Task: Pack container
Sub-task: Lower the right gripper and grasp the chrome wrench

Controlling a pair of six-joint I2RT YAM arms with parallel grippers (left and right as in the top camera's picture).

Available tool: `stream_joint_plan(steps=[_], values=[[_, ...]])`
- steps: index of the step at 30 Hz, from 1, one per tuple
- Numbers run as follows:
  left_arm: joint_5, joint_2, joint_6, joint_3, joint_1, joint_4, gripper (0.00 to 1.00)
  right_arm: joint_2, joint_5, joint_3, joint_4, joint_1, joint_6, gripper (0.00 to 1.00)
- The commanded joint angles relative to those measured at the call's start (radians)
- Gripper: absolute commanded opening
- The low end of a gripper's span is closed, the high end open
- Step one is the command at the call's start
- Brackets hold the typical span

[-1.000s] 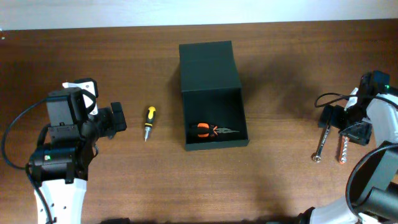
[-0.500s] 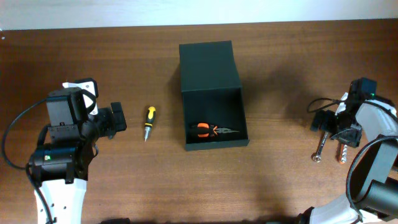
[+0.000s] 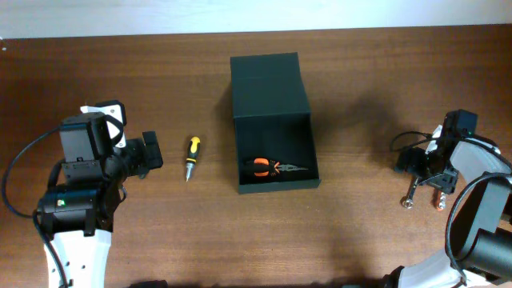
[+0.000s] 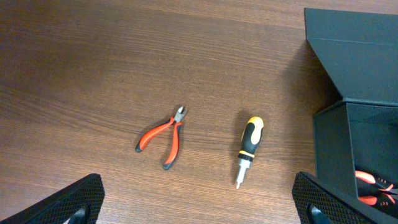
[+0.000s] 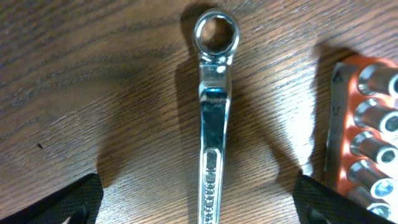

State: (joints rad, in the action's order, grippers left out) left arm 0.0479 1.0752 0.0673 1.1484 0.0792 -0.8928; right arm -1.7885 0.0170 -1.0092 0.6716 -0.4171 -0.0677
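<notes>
The container [image 3: 274, 120] is a matte dark box in the middle of the table, its flap lid [image 3: 267, 84] folded open at the back. Orange-handled pliers [image 3: 268, 166] lie inside. It also shows at the right edge of the left wrist view [image 4: 364, 118]. A yellow-and-black screwdriver [image 3: 192, 156] [image 4: 249, 146] lies left of it. Red pliers [image 4: 163, 135] lie further left. My left gripper [image 3: 150, 152] [image 4: 199, 208] is open and empty, short of both tools. My right gripper [image 3: 422, 170] [image 5: 199, 211] is open and straddles a chrome wrench [image 3: 410, 194] [image 5: 212, 118] low over the table.
An orange rail of chrome sockets [image 5: 367, 143] [image 3: 440, 198] lies just right of the wrench, close to my right finger. The red pliers do not show in the overhead view, where my left arm covers them. The table's far edge runs along the top.
My right gripper has moved left and toward the front, coming down over the wrench and the socket rail. The left arm and the other tools have not moved.
</notes>
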Motion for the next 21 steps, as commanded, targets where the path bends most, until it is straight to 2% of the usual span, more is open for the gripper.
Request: stream_joint_plan(steps=[1,3,6,7,21], values=[[-0.012,-0.004,-0.019,0.014,0.004,0.002,0.99,-0.021,0.032,0.036,-0.008,0.006,0.007,0.83],[-0.012,-0.004,-0.019,0.014,0.004,0.002,0.99,-0.021,0.032,0.036,-0.011,0.006,0.006,0.7],[-0.012,-0.004,-0.019,0.014,0.004,0.002,0.99,-0.021,0.032,0.036,-0.011,0.006,0.006,0.61],[-0.012,-0.004,-0.019,0.014,0.004,0.002,0.99,-0.021,0.032,0.036,-0.011,0.006,0.006,0.54],[-0.011,-0.004,-0.019,0.014,0.004,0.002,0.99,-0.021,0.032,0.036,-0.019,0.006,0.006,0.2]])
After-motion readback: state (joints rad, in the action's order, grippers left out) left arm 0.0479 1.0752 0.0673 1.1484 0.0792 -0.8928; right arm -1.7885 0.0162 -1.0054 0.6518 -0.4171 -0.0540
